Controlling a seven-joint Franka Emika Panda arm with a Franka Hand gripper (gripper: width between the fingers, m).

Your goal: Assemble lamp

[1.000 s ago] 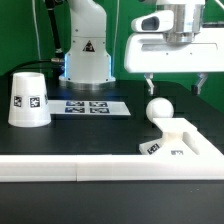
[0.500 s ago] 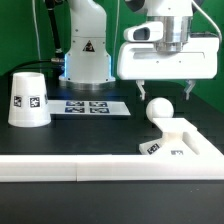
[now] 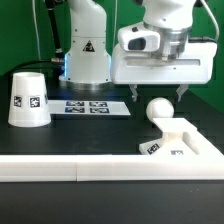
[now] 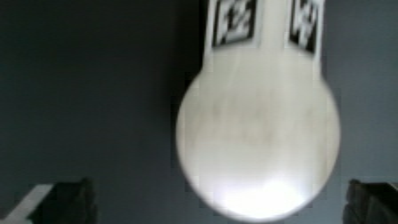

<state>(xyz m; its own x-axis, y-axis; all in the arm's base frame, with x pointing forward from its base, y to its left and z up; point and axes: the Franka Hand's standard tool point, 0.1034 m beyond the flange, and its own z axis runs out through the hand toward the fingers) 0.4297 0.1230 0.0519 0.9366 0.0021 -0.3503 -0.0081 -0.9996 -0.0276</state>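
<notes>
The ball-shaped bulb [image 3: 158,110] lies on its side behind the flat square base [image 3: 180,142] at the exterior view's right. My gripper [image 3: 157,94] hangs just above the bulb, fingers spread wide and empty, one fingertip [image 3: 134,96] on each side. In the wrist view the bulb [image 4: 260,130] fills the middle, with tags on its neck, and the dark fingertips [image 4: 63,203] stand far apart at the frame's edges. The cup-like shade [image 3: 28,99] stands mouth down at the exterior view's left.
The marker board [image 3: 92,106] lies flat on the black table between shade and bulb. A long white border rail [image 3: 70,169] runs along the table's front edge. The arm's white pedestal [image 3: 88,60] stands behind the board.
My gripper has come down and moved toward the exterior view's left, from higher at the right to just over the bulb. The lamp parts have not moved.
</notes>
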